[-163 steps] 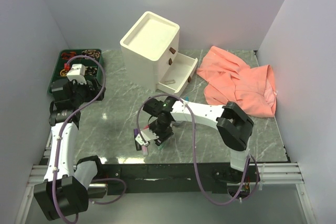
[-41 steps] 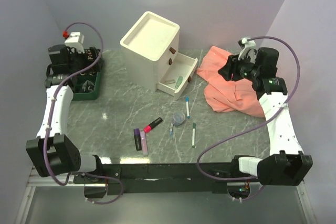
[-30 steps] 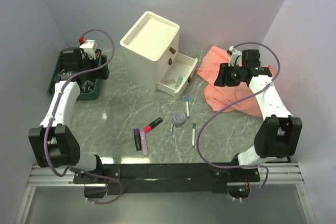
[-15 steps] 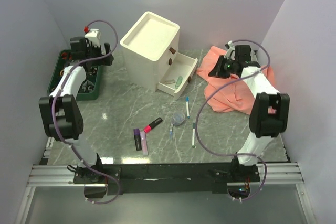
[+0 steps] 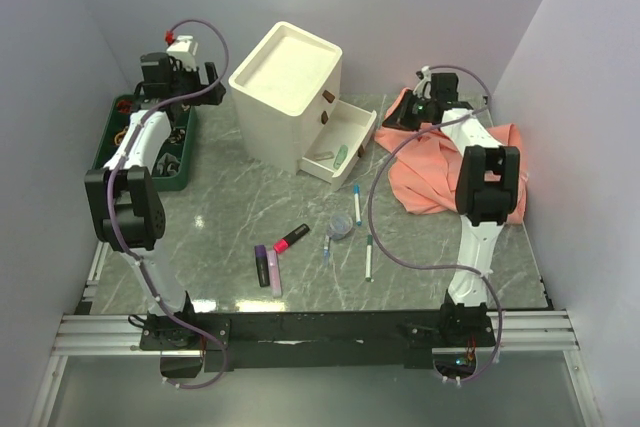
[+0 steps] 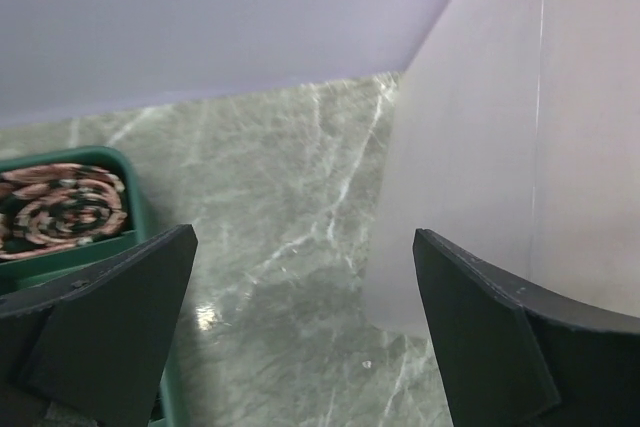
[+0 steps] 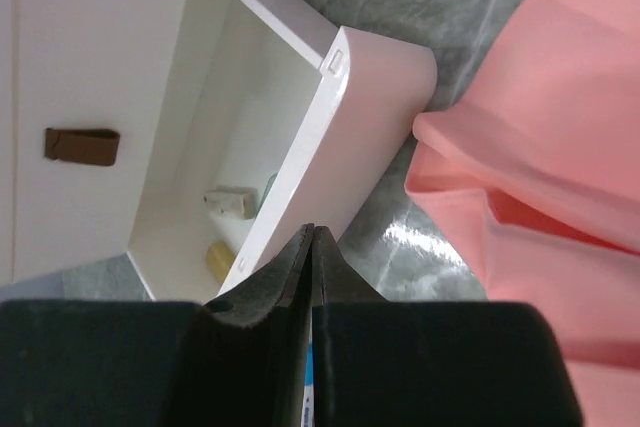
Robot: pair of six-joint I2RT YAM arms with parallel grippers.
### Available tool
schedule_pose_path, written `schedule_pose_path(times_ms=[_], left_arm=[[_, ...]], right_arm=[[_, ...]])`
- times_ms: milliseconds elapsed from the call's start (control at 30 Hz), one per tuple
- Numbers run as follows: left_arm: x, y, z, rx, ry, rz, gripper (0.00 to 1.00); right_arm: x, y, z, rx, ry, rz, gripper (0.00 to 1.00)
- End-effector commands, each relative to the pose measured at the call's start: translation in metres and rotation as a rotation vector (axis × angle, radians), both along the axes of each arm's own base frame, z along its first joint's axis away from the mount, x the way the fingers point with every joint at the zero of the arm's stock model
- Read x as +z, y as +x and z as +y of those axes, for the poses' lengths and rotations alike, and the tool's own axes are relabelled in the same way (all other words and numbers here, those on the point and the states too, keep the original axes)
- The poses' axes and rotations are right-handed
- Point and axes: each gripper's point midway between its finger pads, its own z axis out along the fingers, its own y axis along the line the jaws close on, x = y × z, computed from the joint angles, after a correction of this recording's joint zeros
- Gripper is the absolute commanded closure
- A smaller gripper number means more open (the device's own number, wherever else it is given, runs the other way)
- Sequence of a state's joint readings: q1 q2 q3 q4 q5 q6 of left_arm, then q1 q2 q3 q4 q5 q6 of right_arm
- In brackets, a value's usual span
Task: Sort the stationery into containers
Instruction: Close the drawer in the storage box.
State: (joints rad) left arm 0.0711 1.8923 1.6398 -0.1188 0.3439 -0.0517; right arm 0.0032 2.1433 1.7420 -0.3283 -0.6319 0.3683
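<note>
The cream-white cabinet (image 5: pixel 285 82) stands at the back with its lower drawer (image 5: pixel 352 143) pulled out; a pale green piece (image 5: pixel 340 155) and a cream piece lie in it. On the table lie a purple highlighter (image 5: pixel 261 265), a pink highlighter (image 5: pixel 273 274), a red-and-black marker (image 5: pixel 292 237), a clear tape roll (image 5: pixel 341 225), two blue-capped pens (image 5: pixel 357 202) and a green-capped pen (image 5: pixel 368 255). My left gripper (image 5: pixel 208 80) (image 6: pixel 300 347) is open and empty, left of the cabinet. My right gripper (image 5: pixel 392 123) (image 7: pixel 312 237) is shut, just right of the drawer (image 7: pixel 330 147).
A green tray (image 5: pixel 150 142) (image 6: pixel 120 162) of small parts sits at the far left. A salmon-pink cloth (image 5: pixel 455 162) (image 7: pixel 540 147) lies at the right, under the right arm. The cabinet wall (image 6: pixel 500 167) is close on the left gripper's right. A closed drawer's brown handle (image 7: pixel 82 144) shows.
Both arms have swung toward the back. The left gripper moved right from over the green tray toward the cabinet. The right gripper moved right and back from the middle of the table to the cloth beside the open drawer.
</note>
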Motion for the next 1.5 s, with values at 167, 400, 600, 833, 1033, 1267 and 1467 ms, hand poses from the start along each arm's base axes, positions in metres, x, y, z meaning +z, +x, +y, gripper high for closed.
schedule_pose_path(times_ms=[167,400,600,833,1033,1267,1467], left_arm=[[0.008,0.008,-0.010,-0.055,0.069,-0.043,0.01],[-0.002,0.000,-0.022,-0.115,0.039,0.002,0.02],[-0.007,-0.004,-0.035,-0.175,-0.004,0.022,0.02],[-0.014,-0.014,-0.049,-0.210,-0.073,0.068,0.03],[-0.018,-0.022,-0.056,-0.231,-0.098,0.087,0.04],[-0.021,-0.027,-0.059,-0.237,-0.106,0.101,0.05],[-0.023,-0.030,-0.059,-0.233,-0.108,0.107,0.05]], right_arm=[[-0.021,0.017,0.040,0.053,0.014,0.009,0.91],[-0.022,0.021,0.085,0.108,0.040,-0.005,0.89],[-0.013,0.023,0.126,0.153,0.061,-0.033,0.87],[-0.019,0.015,0.149,0.169,0.072,-0.010,0.87],[-0.021,0.008,0.160,0.171,0.088,0.011,0.86],[-0.019,0.010,0.171,0.177,0.118,-0.002,0.78],[-0.017,0.011,0.185,0.194,0.130,-0.017,0.76]])
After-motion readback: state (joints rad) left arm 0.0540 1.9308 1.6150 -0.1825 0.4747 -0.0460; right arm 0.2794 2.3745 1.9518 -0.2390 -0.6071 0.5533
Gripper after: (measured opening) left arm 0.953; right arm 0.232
